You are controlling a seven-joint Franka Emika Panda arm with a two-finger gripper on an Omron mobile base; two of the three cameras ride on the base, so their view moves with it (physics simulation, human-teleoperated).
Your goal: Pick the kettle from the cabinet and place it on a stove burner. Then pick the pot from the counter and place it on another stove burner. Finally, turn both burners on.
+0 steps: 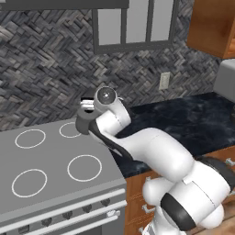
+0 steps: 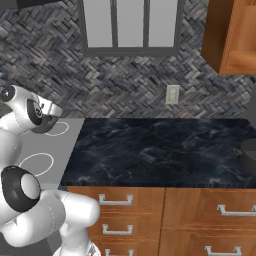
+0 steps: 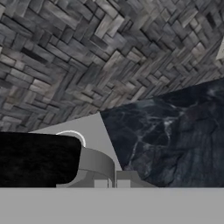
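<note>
The small dark grey kettle [image 1: 84, 125] hangs at the right rim of the stove's back right burner [image 1: 69, 130], just below my gripper [image 1: 87, 104]. The gripper is shut, seemingly on the kettle's black handle. I cannot tell whether the kettle rests on the cooktop. In the hand view the kettle [image 3: 94, 162] sits low and left beside the fingertips, with an arc of the burner ring [image 3: 71, 133] behind it. The kettle [image 2: 48, 125] also shows under my hand at the far left. The wide dark pot [image 2: 248, 156] stands on the black counter [image 2: 160, 150] at the right edge.
The grey cooktop [image 1: 50, 153] has three more ringed burners, with knobs [image 1: 66, 215] along its front. The brown wall cabinet [image 1: 213, 27] hangs at upper right. A window [image 2: 130, 25] and a wall outlet [image 2: 172, 94] sit on the woven-pattern wall.
</note>
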